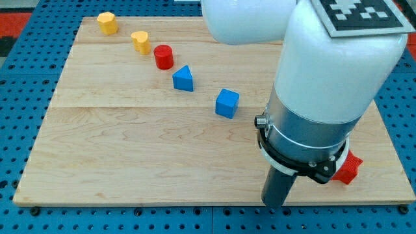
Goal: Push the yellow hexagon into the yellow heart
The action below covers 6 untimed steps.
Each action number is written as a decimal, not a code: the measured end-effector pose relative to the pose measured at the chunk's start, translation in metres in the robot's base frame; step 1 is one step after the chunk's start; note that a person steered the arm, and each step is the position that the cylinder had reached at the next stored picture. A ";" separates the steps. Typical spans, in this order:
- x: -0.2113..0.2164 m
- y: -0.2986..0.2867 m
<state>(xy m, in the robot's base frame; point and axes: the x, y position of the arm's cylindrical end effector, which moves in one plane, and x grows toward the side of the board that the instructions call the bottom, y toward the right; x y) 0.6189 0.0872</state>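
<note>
The yellow hexagon (pixel 107 22) sits near the board's top left corner. The yellow heart (pixel 140 41) lies a short way to its lower right, with a gap between them. My tip (pixel 273 204) is at the board's bottom edge, right of centre, far from both yellow blocks. The arm's white body hides the board's upper right part.
A red cylinder (pixel 163 57), a blue triangle (pixel 184 78) and a blue cube (pixel 227 103) run in a diagonal line from the heart toward my tip. A red star-like block (pixel 349 168) peeks out at the right behind the arm. The wooden board (pixel 130 156) rests on a blue pegboard.
</note>
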 end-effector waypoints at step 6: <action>-0.303 -0.305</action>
<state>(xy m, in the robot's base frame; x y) 0.3160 -0.2175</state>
